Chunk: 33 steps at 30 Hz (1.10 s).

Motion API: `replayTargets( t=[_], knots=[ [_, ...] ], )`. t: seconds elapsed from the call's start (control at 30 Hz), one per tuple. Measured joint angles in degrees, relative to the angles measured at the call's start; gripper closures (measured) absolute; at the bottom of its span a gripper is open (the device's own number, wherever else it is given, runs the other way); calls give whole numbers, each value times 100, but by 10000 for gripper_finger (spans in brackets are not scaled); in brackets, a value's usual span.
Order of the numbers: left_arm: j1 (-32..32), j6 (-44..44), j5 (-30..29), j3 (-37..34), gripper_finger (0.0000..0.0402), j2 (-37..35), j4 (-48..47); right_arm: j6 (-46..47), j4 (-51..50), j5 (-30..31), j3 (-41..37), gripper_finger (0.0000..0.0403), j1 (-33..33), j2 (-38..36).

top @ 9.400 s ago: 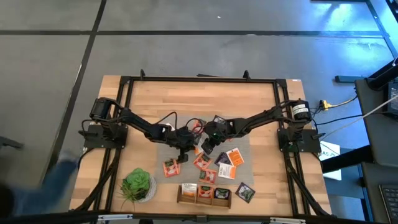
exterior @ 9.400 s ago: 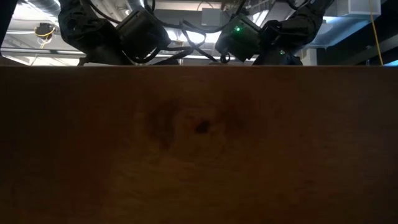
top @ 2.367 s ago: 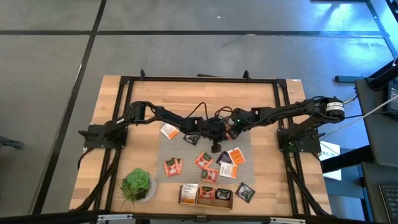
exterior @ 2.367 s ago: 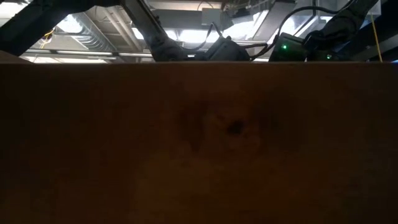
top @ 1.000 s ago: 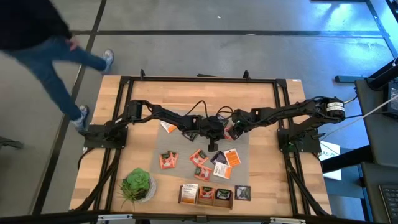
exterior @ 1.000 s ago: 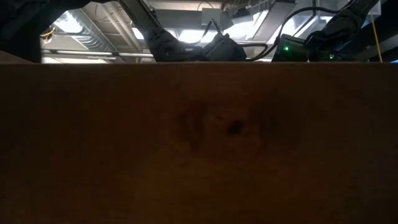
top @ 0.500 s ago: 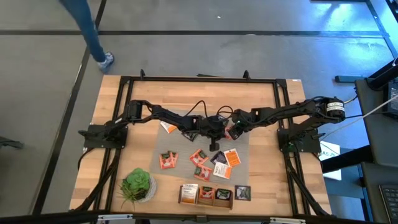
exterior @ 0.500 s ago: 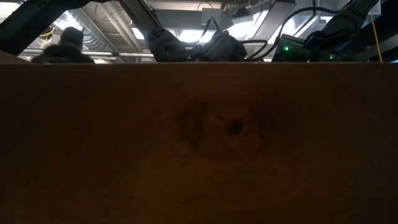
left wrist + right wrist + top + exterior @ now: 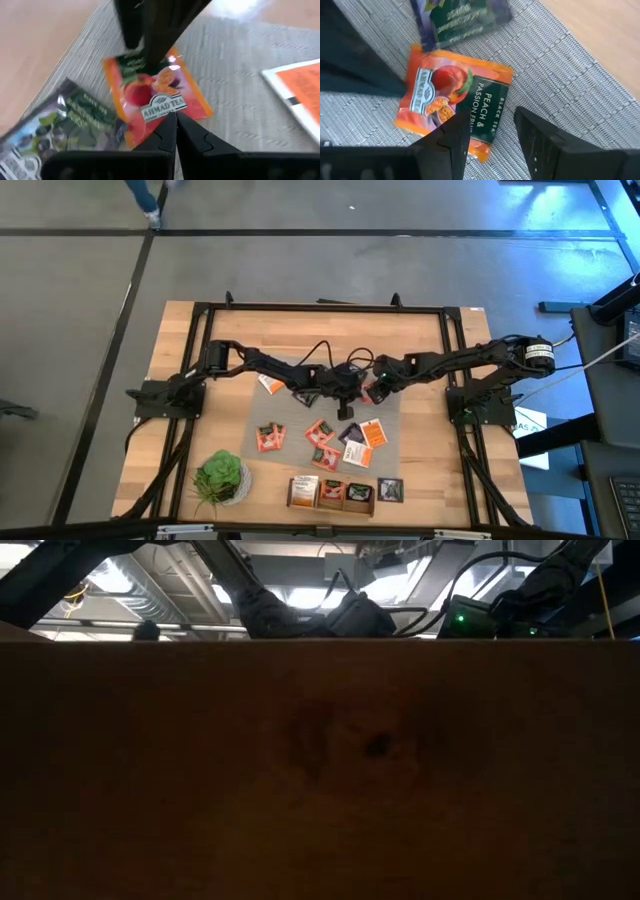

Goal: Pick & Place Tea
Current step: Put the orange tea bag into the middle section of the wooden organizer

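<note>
- On the grey mat, toward its far right part, lies the sachet in play: an orange peach tea sachet, flat, label side up, showing only as a sliver in the high view.
- Touching one of its corners is a dark green-and-purple sachet, partly overlapping it; a white-and-orange sachet lies apart on the other side.
- Left gripper: fingers pressed together, tips meeting right at the sachet's edge. Whether the foil edge is actually caught between them cannot be told; nothing is lifted.
- Right gripper: fingers standing apart, holding nothing, poised just above the same sachet with its near edge falling in the gap between them.
- Key relation: the sachet sits between the two grippers, which face each other across it over the mat's far right part. Both are about equally close; only the right one is ready to take it.
- Sachet is roughly square, so no strong long axis; in the right wrist view it lies turned at a slant to the finger line.
- Judgement: a flat foil on fabric gives little to bite. The closed left tips may serve to pin or tip one edge while the right closes on it.
- Remaining tea sachets lie mostly on the mat's front half, some on its far part.
</note>
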Motion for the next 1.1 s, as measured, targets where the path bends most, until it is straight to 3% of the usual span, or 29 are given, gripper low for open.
replayTargets(
  t=[0.53, 1.1],
  knots=[
    [45, -623, -26, -131, 399, 212, 102, 124, 200, -239, -5, 244, -7, 7],
    [41, -636, -33, -138, 399, 300, 228, 152, 298, -542, -5, 244, 1, -66]
  ],
)
